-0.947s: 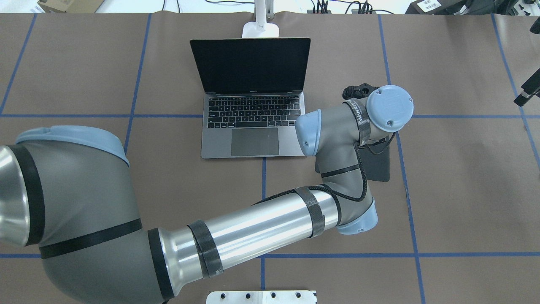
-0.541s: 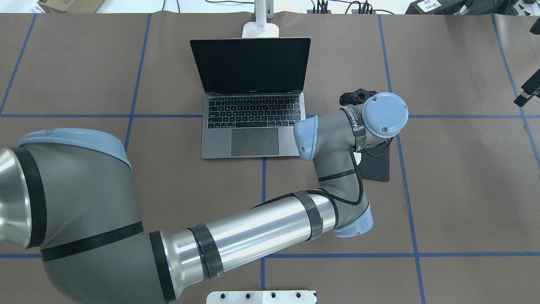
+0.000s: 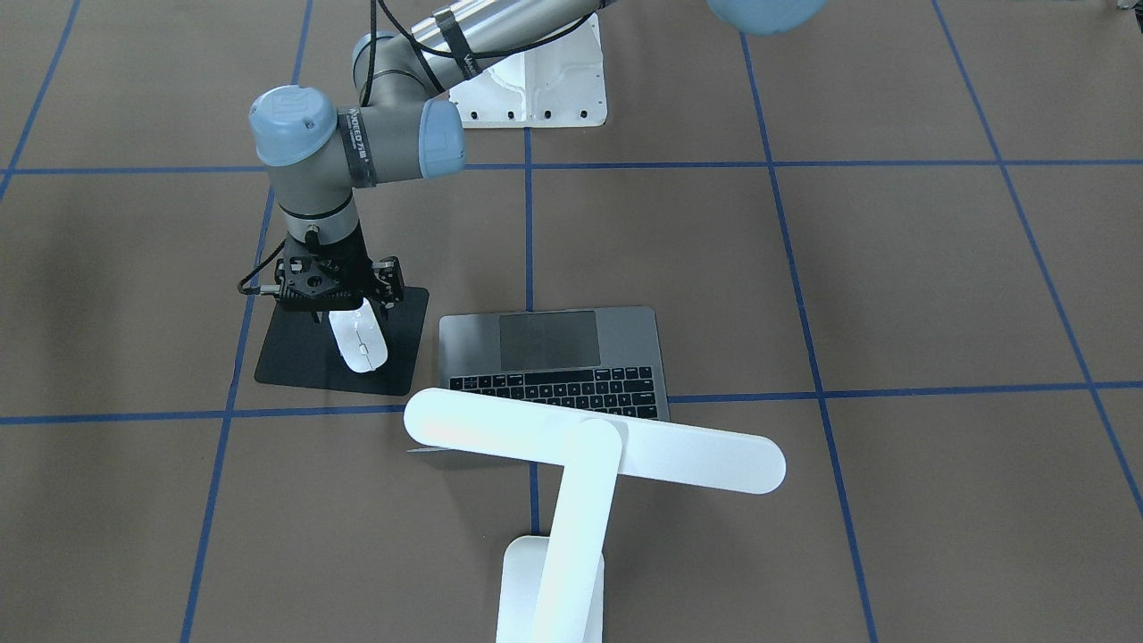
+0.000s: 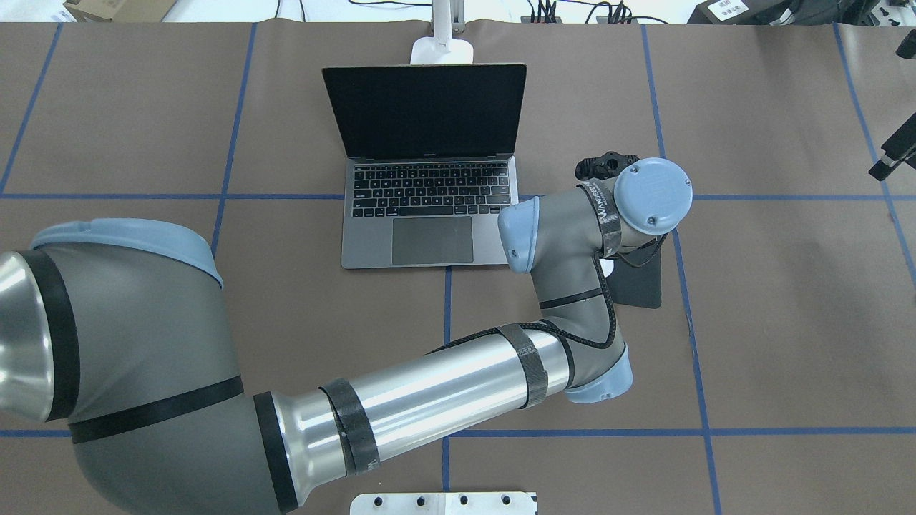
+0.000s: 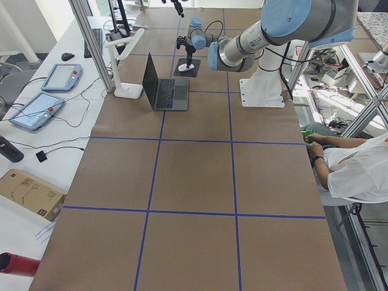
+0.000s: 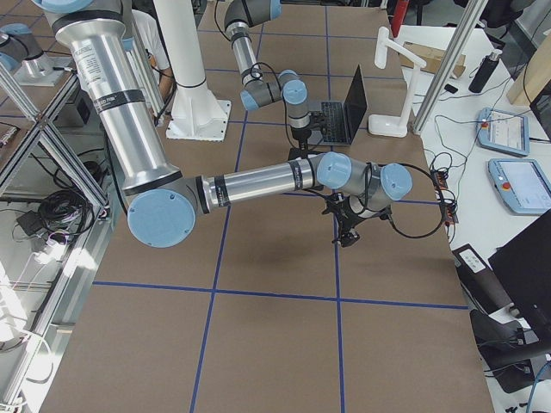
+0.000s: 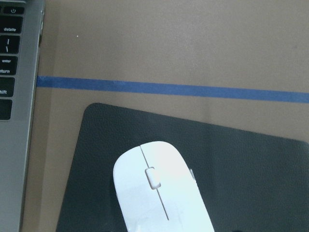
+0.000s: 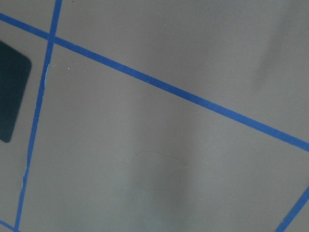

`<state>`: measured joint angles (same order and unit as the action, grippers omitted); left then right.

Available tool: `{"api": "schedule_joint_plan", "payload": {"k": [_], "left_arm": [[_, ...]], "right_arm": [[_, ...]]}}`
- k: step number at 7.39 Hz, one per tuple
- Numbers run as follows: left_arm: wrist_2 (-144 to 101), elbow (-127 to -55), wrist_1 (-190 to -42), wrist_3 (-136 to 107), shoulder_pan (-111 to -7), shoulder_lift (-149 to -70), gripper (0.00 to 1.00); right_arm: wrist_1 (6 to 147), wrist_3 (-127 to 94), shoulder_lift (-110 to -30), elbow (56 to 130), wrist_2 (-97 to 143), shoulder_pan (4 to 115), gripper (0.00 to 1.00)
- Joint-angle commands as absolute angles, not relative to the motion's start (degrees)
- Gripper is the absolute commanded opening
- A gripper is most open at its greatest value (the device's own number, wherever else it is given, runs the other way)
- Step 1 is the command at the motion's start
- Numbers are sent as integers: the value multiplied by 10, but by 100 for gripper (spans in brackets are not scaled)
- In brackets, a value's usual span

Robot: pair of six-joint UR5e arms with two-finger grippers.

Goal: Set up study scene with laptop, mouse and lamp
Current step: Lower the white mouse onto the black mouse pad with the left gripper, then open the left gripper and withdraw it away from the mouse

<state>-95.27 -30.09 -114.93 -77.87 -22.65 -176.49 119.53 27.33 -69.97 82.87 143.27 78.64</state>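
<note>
There is one mouse, and it lies flat on the one black pad, its front end pointing away from the robot. My left tool hangs straight down over the mouse's rear end. It is opening, releasing the mouse; the left wrist camera shows the mouse and pad but none of the fingers.

The pad sits just beside the one laptop, on the robot's right of it, with a narrow strip of worktop between them. The laptop is open, its screen dark, with the keyboard and trackpad facing the robot.

One lamp stands behind the laptop's lid, its base on the far side and its long bar head reaching across above the lid.

My right tool hangs over bare brown worktop crossed by blue tape lines, well apart from all three things. It is open.
</note>
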Motion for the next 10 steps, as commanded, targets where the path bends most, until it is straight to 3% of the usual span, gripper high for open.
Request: {"api": "schedule_joint_plan", "payload": {"k": [1, 3, 5, 8, 9, 10], "left_arm": [[-954, -315, -1147, -772, -230, -1764, 99], [-982, -430, -1061, -760, -255, -1720, 99], [-1071, -672, -923, -691, -304, -1585, 99], [-1169, -974, -843, -540, -391, -1339, 99], [-1183, -1049, -843, -480, -425, -1249, 99], [-1212, -1067, -842, -404, -469, -1194, 99]], "right_arm": [[1195, 273, -695, 827, 1434, 786, 100], [1179, 267, -692, 826, 1434, 787, 100], [1144, 255, -692, 820, 1433, 787, 100], [1077, 193, -692, 818, 1428, 786, 100], [1069, 190, -690, 817, 1418, 786, 100], [1059, 163, -686, 822, 1393, 787, 100]]}}
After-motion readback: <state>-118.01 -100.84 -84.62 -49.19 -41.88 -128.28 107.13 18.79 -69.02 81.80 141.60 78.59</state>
